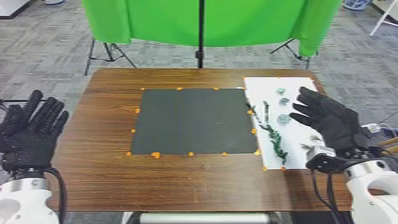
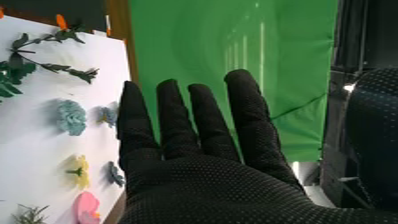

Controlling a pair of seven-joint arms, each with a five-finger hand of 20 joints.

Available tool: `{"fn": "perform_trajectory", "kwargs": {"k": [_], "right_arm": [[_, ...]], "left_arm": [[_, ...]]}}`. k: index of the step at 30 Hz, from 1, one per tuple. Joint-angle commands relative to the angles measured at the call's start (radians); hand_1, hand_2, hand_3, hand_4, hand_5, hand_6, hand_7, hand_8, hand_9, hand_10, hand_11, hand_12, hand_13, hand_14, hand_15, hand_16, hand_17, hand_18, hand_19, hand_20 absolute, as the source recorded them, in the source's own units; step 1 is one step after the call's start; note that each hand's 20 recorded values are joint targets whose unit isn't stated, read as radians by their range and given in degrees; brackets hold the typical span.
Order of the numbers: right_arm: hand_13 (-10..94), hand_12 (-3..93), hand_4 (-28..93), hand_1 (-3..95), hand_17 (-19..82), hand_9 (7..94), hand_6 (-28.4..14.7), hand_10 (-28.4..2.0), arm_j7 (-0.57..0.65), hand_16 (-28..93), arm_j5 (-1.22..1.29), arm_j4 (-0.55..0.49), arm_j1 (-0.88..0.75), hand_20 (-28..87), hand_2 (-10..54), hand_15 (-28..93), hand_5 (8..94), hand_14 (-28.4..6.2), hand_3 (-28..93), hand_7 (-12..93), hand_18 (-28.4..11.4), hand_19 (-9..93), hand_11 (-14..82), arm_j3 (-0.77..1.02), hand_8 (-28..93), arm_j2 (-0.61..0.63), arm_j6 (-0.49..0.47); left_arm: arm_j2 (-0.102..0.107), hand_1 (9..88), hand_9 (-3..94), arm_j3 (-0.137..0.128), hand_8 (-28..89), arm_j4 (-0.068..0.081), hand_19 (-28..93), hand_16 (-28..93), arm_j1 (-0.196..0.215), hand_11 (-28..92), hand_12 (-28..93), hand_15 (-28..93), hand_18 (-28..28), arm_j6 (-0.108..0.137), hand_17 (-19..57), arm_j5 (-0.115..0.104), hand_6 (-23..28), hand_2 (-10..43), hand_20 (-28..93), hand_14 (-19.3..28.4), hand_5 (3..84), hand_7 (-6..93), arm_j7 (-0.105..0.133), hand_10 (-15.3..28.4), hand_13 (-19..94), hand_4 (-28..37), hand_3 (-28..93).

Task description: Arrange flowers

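Two robot hands are over or near one brown bench (image 1: 195, 185). Clock directions follow the head view, with twelve o'clock straight ahead. The left robot hand (image 1: 28, 135) is at nine o'clock from the single dark square mat (image 1: 193, 121), released, its fingers straight. The right robot hand (image 1: 333, 120) is at three o'clock from the mat, overlapping the white sheet (image 1: 298, 87) in view; it too is released and grasps nothing, fingers extended.

The flowers lie on that one white sheet, at three o'clock from the mat. In the head view I count three bluish flower heads (image 1: 283, 119): two towards twelve o'clock on the sheet, one near its centre. A long leafy stem (image 1: 274, 140) lies at seven o'clock from that centre, and a thinner dark stem (image 1: 266, 110) nearer ten. Small spiky sprigs are towards five o'clock; their number is hard to tell.

The right wrist view gives five flower heads: one teal bloom (image 2: 71, 117), one small blue bloom (image 2: 108, 116) just beside it, one yellow bloom (image 2: 80, 171), one dusty blue bloom (image 2: 115, 174) near the yellow, and one pink bloom (image 2: 87, 206). One spiky green sprig (image 2: 31, 215) lies near the pink.

At twelve o'clock, beyond the bench, hangs a green cloth (image 1: 151, 22).
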Motion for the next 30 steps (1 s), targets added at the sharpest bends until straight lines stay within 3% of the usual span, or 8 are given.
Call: {"fn": "perform_trajectory", "kwargs": {"k": [1,9,15,19,20,23,24,30], "right_arm": [[29,12.4,-28,12.4,11,33.5,-3.9,-15.2,-0.001,22,-0.012,-0.022,-0.034,18,-1.2,7,40.0,-13.9,87,10,-16.0,26,2.3,0.041,-9,-0.037,-0.045],[29,12.5,-28,13.1,11,33.3,-3.9,-15.2,0.016,22,-0.129,-0.045,-0.044,18,-1.8,7,40.3,-14.1,87,10,-16.0,26,2.3,0.073,-9,-0.043,-0.059],[38,13.3,-26,17.4,12,36.9,-4.8,-15.5,0.101,26,-0.579,-0.049,-0.010,28,-6.6,12,42.9,-14.3,85,11,-18.5,52,3.4,-0.095,-10,0.092,0.128],[43,14.4,-28,20.8,16,43.5,-5.4,-15.6,0.129,21,-0.910,-0.031,-0.007,34,-9.4,35,47.5,-13.5,85,12,-19.5,65,7.8,-0.175,-11,0.135,0.193],[45,15.7,-28,21.3,17,47.3,-5.4,-15.3,0.202,22,-1.009,0.001,0.045,36,-9.5,43,49.4,-13.8,84,12,-20.0,69,12.1,-0.264,-11,0.172,0.254],[47,22.9,-28,21.9,18,55.3,-4.5,-16.2,0.220,26,-1.205,0.027,0.024,43,-9.5,65,57.8,-15.3,82,17,-20.9,73,33.7,-0.300,-12,0.179,0.303],[49,29.8,-28,22.7,19,56.9,-3.1,-16.7,0.234,30,-1.316,0.042,0.021,49,-9.5,75,63.6,-16.4,81,23,-22.2,76,49.8,-0.316,-14,0.181,0.288],[51,36.6,-28,24.0,20,57.8,-2.2,-17.0,0.279,37,-1.512,0.087,0.050,56,-9.5,80,66.7,-17.5,76,29,-24.1,78,58.7,-0.376,-14,0.204,0.217]], "left_arm": [[-0.006,23.5,35.7,-0.003,-8,-0.004,30,-3,0.014,11,7,8,11.8,0.008,-2.2,-0.005,6.4,10.4,11,10.2,38.9,5.9,0.002,12.5,29,-28.3,74],[-0.015,23.5,35.7,0.000,-8,-0.006,30,-3,0.015,11,7,8,11.9,0.009,-2.3,-0.002,6.4,10.5,11,10.2,39.0,6.1,-0.002,12.6,29,-28.3,74],[-0.014,23.5,36.3,-0.002,-8,-0.006,31,-2,0.013,12,7,9,12.0,0.018,-2.6,-0.004,6.7,10.5,12,10.8,40.2,7.0,-0.001,12.9,30,-28.3,74],[-0.014,23.5,37.3,0.000,-8,-0.003,31,-1,0.008,13,8,11,12.5,0.022,-3.0,-0.003,7.5,10.5,12,11.8,41.5,7.5,-0.010,13.5,31,-28.3,74],[-0.012,23.5,37.3,0.002,-8,0.000,32,-1,0.002,14,9,11,12.5,0.022,-3.0,-0.003,7.5,10.5,12,11.8,41.5,7.5,-0.013,13.6,31,-28.3,74],[-0.005,23.5,37.6,0.009,-8,0.004,32,-1,-0.003,14,9,12,12.6,0.016,-3.0,-0.004,7.6,10.5,12,11.9,41.8,7.7,-0.011,13.6,31,-28.3,75],[-0.002,23.5,37.8,0.012,-8,0.003,32,-2,-0.003,14,9,12,12.7,0.019,-3.1,-0.007,7.6,10.5,12,12.0,41.9,8.0,-0.011,13.8,31,-28.3,75],[-0.005,23.5,38.1,0.010,-8,0.001,32,-2,0.003,15,9,13,12.8,0.029,-3.2,-0.011,7.7,10.5,12,12.0,42.2,8.4,-0.002,13.8,32,-28.3,75]]}}
